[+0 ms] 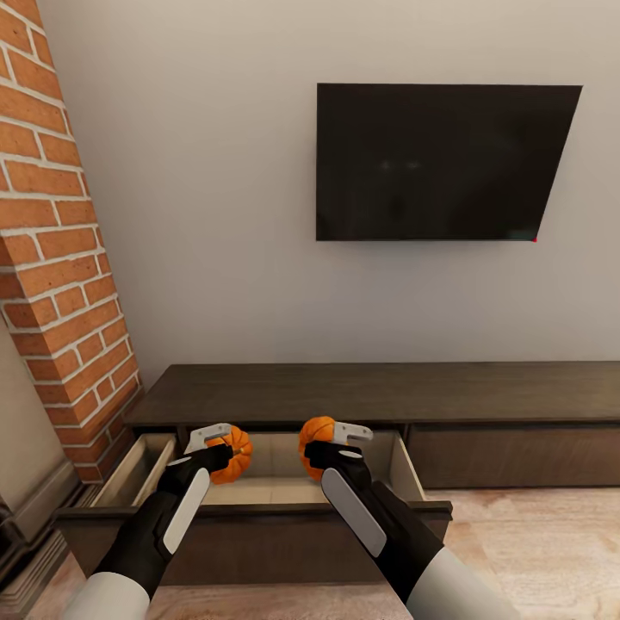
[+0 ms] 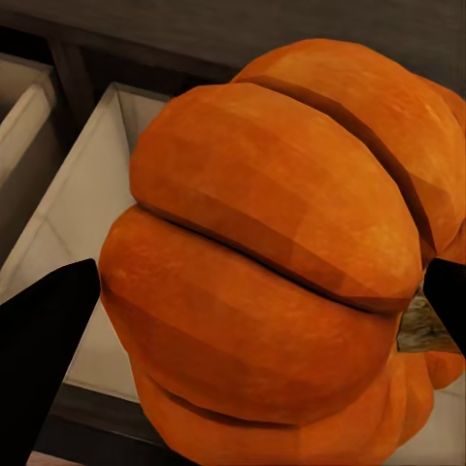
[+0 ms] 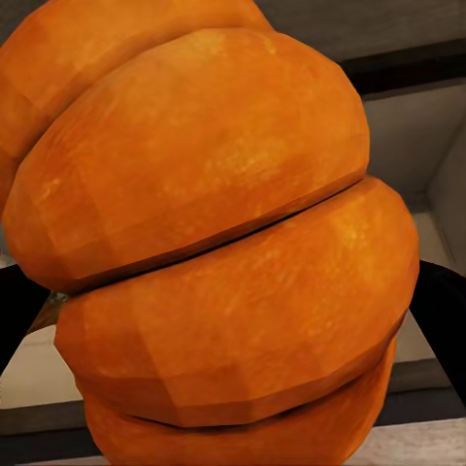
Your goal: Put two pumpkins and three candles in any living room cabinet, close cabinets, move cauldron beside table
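— Pumpkins, two of them, and each arm had one. The left claw [image 1: 226, 437] was clamped on the left pumpkin [image 1: 232, 454], the right claw [image 1: 337, 441] clamped on the right pumpkin [image 1: 317, 444], both held over the open drawer [image 1: 274, 478] of the cabinet [image 1: 379, 392] under the wall television [image 1: 439, 162].

— So the step was dropping them in?

— I'd say so. To do it well, I reckoned each arm should lower until its pumpkin sat near the drawer floor, clear of the front panel and side walls, before letting go. They're round, so released from height they'd likely roll.

— What did they look like close up?

— Matt orange, deeply ribbed in fat lobes, a bit of pale stalk showing on the left one. The drawer was lined in smooth pale board; the cabinet top was dark, flat wood. Brick column [image 1: 60, 284] stood at the left.
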Available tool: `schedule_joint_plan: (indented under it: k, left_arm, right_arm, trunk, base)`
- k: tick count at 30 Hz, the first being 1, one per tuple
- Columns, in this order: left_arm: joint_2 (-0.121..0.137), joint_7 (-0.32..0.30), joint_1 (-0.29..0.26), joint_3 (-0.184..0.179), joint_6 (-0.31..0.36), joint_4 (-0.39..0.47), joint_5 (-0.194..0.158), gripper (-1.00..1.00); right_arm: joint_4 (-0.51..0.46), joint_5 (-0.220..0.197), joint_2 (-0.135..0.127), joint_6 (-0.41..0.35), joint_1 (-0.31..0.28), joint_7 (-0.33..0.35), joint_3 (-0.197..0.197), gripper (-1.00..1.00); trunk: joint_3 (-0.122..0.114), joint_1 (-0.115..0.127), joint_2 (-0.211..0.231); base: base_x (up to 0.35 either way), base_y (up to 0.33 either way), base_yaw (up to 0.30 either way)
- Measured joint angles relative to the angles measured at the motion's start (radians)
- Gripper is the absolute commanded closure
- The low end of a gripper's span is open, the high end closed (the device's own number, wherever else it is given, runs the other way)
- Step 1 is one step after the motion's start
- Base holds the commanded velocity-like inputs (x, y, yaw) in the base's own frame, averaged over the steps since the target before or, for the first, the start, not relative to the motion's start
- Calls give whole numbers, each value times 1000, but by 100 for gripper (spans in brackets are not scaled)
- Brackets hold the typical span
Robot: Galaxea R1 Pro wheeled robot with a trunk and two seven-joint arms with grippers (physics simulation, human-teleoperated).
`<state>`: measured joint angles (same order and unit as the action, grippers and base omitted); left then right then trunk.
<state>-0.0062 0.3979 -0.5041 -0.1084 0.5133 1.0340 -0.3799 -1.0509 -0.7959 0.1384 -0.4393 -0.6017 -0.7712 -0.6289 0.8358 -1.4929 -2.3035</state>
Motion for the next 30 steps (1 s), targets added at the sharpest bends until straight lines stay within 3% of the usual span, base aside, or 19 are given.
schedule_joint_plan:
  k: [27,30]
  left_arm:
    - [2,1,0,-1,0,0,6,100]
    - [0,1,0,-1,1,0,3,100]
  right_arm:
    - [7,-6,1,-5,0,-2,0,100]
    - [9,-11,1,-16,0,-9,2,100]
  trunk:
    - [0,0,0]
    - [9,-11,-21]
  base:
    - [91,6,0]
    - [1,0,0]
